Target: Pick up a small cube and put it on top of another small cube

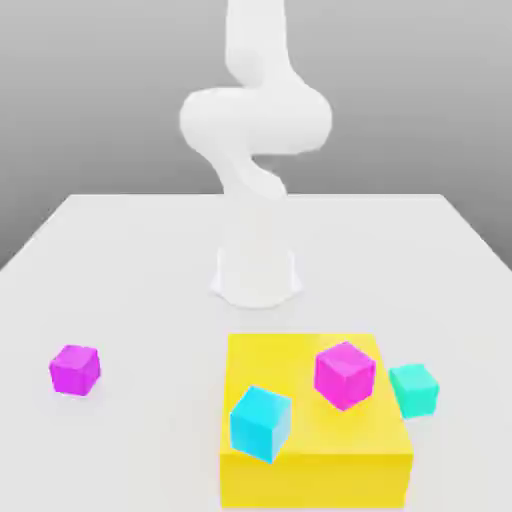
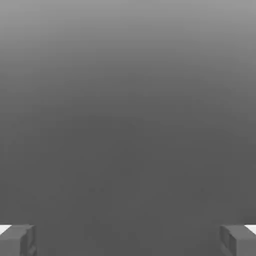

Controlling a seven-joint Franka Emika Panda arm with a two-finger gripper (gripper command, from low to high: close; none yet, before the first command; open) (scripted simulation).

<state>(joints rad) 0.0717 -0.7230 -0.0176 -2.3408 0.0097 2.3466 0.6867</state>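
- Gripper (image 2: pixel 128 240): fingers (image 2: pixel 17 240) spread wide apart in the hand view, nothing between them.
- Teal-green cube (image 1: pixel 414 389): on the white table (image 1: pixel 130 290), just beside the yellow block (image 1: pixel 300 455) on the exterior view's right, apparently touching it.
- Cyan cube (image 1: pixel 261 423) and magenta cube (image 1: pixel 345 374): atop the block.
- Second magenta cube (image 1: pixel 75 368): alone, exterior view's left.
- Arm (image 1: pixel 255 130): behind the block.

Honestly there's nothing to read here, no text, labels, logos or numbers anywhere. The big yellow block (image 1: pixel 310 450), the little cubes on it and beside it, and the white counter (image 1: pixel 140 300) are all plain, flat color.
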